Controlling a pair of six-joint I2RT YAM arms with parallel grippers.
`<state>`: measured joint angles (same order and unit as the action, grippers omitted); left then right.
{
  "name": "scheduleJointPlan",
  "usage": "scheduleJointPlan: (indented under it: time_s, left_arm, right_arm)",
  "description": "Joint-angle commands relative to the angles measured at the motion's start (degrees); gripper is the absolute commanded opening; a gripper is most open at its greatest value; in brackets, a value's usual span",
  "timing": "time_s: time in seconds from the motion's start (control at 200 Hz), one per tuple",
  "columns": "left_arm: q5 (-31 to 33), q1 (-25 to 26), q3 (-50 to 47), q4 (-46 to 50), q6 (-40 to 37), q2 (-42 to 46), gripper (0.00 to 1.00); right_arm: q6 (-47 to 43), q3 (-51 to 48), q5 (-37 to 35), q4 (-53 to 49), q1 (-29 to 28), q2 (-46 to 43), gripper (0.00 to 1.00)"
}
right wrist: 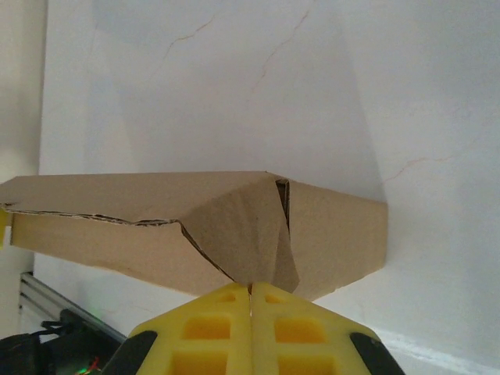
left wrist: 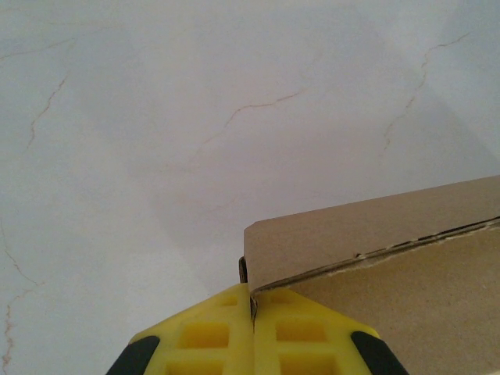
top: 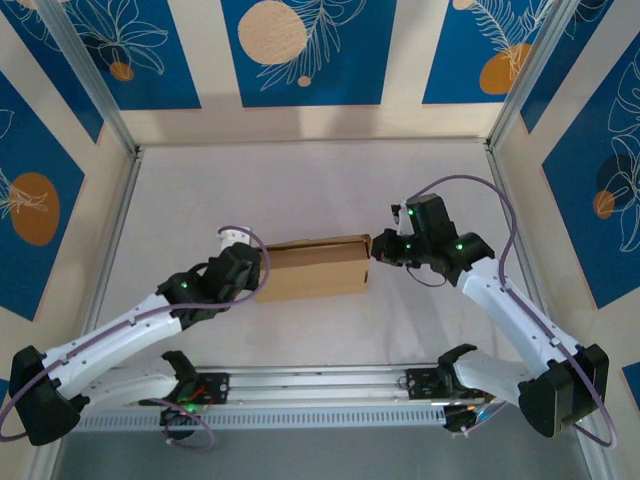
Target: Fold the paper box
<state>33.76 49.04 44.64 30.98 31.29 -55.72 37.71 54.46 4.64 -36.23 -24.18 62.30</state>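
Observation:
The paper box [top: 315, 268] is a brown cardboard shape held folded in the air over the middle of the white table. At the box's left end is my left gripper [top: 258, 272]. In the left wrist view its yellow fingers [left wrist: 203, 336] are pressed together, with a thin cardboard edge of the paper box [left wrist: 391, 258] pinched between their tips. My right gripper [top: 376, 250] is at the right end. In the right wrist view its gripper [right wrist: 250, 287] is shut on the tip of a creased end flap [right wrist: 242, 234] that bulges out of the box's side.
An aluminium rail [top: 320, 385] runs along the near edge between the arm bases. Metal frame posts [top: 100, 120] and blue-patterned walls [top: 300, 50] enclose the table on the left, back and right. White tabletop [top: 300, 190] lies behind the box.

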Motion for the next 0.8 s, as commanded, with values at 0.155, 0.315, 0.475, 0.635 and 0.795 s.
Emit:
scheduleJointPlan:
  time_s: [0.155, 0.315, 0.475, 0.635, 0.795]
  left_arm:
    - [0.26, 0.18, -0.26, 6.9, -1.35, -1.26, 0.0]
    - [0.52, 0.18, 0.01, 7.07, -1.39, -1.14, 0.0]
    - [0.78, 0.18, -0.16, 7.25, -1.24, -0.89, 0.0]
    - [0.87, 0.18, -0.46, 7.34, -1.02, -0.75, 0.0]
    - [0.93, 0.18, -0.52, 7.34, -1.13, -0.77, 0.0]
  right_arm:
    - [6.63, 1.77, 5.62, 1.69, 0.2, 1.83, 0.0]
    - [2.21, 5.03, -1.51, -2.7, -2.04, 2.55, 0.06]
    - [-1.34, 6.19, -4.65, -4.63, -2.41, 2.78, 0.28]
    - [-6.12, 7.07, -9.22, -6.64, -3.4, 3.16, 0.41]
    - [-9.52, 7.62, -8.56, -7.53, -3.98, 4.77, 0.37]
